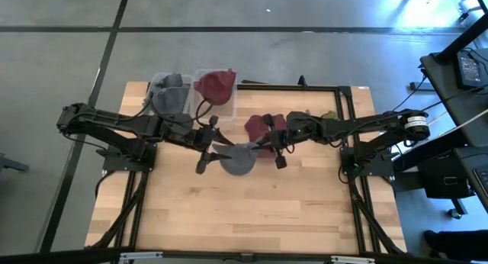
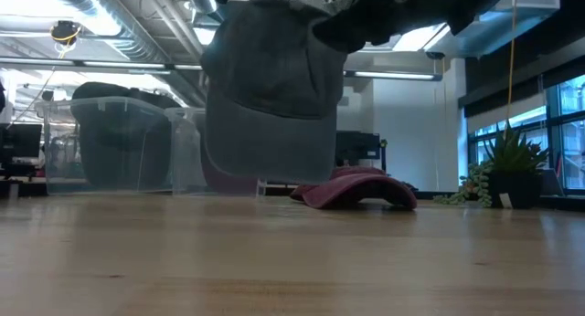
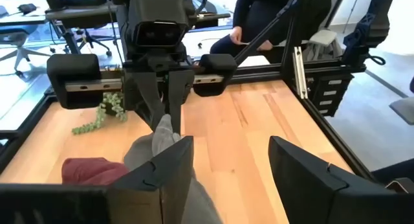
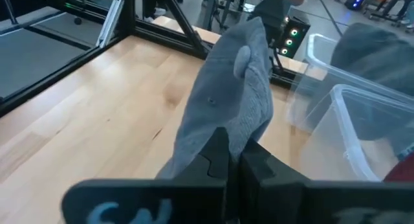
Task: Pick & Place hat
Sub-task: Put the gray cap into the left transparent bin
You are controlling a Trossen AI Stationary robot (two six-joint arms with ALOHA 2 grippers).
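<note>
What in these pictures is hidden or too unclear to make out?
- Right gripper: in the low view it is cut off by the top edge above the grey hat.
- Red hat on the table: in the high view the right arm covers part of it.
- Bins: how many hats each holds is unclear; the piles overlap.
- Person: in the left wrist view, cut off by the top edge and partly behind the right arm.

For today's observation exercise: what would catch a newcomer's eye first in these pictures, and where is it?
First, the grey hat dangling above the middle of the table, pinched by the right pincer, with the left pincer open beside it. Next, a maroon hat lying on the wood behind it, and two clear bins at the far edge, one holding a grey hat, the other a maroon one.
</note>
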